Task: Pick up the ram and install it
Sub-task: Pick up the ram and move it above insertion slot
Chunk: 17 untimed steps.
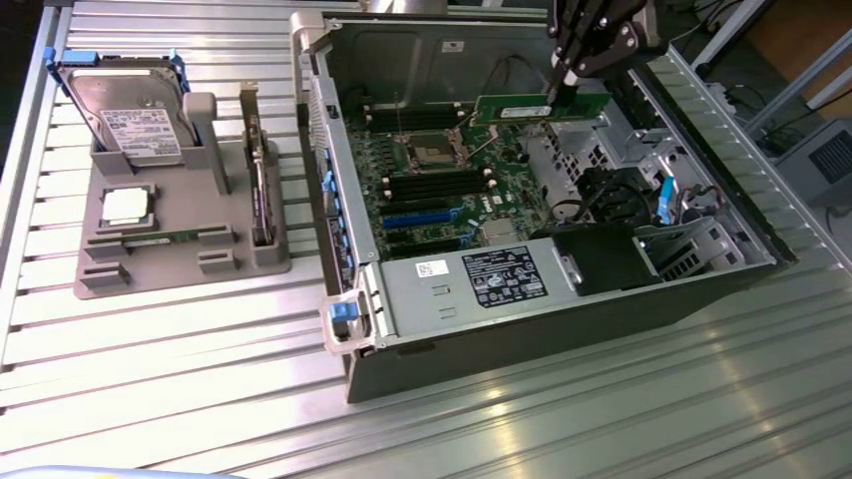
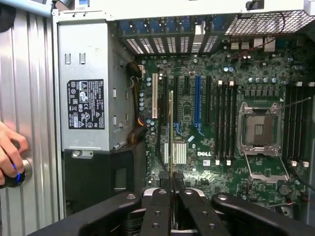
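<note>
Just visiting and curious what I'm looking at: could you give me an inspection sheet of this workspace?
Surface: slatted metal table.
Job's things: ram held over the open computer case, above its motherboard.
Clutter: gray holder with hard drive, processor chip, dark card.
Grippers: gripper shut on the ram.
Cables: black wires and a blue cable inside the case.
Surroundings: a person's hand on a knob beside the case.
</note>
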Each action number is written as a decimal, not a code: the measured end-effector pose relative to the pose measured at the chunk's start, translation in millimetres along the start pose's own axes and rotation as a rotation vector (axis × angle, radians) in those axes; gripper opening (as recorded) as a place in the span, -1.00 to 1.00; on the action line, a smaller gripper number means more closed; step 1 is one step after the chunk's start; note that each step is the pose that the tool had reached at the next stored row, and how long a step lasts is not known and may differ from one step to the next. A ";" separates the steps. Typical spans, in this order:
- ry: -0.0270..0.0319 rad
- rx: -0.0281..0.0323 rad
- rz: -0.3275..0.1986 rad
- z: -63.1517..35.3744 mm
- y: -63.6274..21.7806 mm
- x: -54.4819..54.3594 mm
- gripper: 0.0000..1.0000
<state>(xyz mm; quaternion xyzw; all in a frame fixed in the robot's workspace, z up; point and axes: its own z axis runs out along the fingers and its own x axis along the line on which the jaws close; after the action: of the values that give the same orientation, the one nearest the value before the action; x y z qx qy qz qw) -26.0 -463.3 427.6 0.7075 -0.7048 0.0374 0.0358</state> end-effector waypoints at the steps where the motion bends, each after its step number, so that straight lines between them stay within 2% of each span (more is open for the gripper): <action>1: -0.0191 -0.0001 0.001 0.0 -0.1 0.0 -0.76; 2: -0.0333 -0.0001 0.001 0.0 -0.2 0.0 -0.76; 3: -0.0550 0.0000 0.002 0.0 -0.4 0.0 -0.76; 5: -0.0943 -0.0001 0.003 0.0 -0.8 0.0 -0.76; 6: -0.1173 -0.0001 0.004 0.0 -1.0 0.0 -0.76; 7: -0.1464 0.0001 0.004 0.0 -1.3 0.0 -0.76; 8: -0.1647 0.0001 0.005 0.0 -1.7 0.0 -0.76; 9: -0.1780 0.0000 0.005 -0.1 -2.1 0.0 -0.76; 10: -0.1876 0.0000 0.006 -0.1 -2.3 0.0 -0.76; 12: -0.2023 0.0000 0.006 0.0 -2.6 0.0 -0.76; 16: -0.2230 0.0001 0.006 0.1 -3.6 0.0 -0.76; 17: -0.2247 0.0001 0.006 0.2 -5.6 0.0 -0.76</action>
<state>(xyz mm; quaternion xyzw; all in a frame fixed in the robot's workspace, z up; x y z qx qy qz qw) -20.4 -463.3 427.4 0.7050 -0.7066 -0.0420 -0.0436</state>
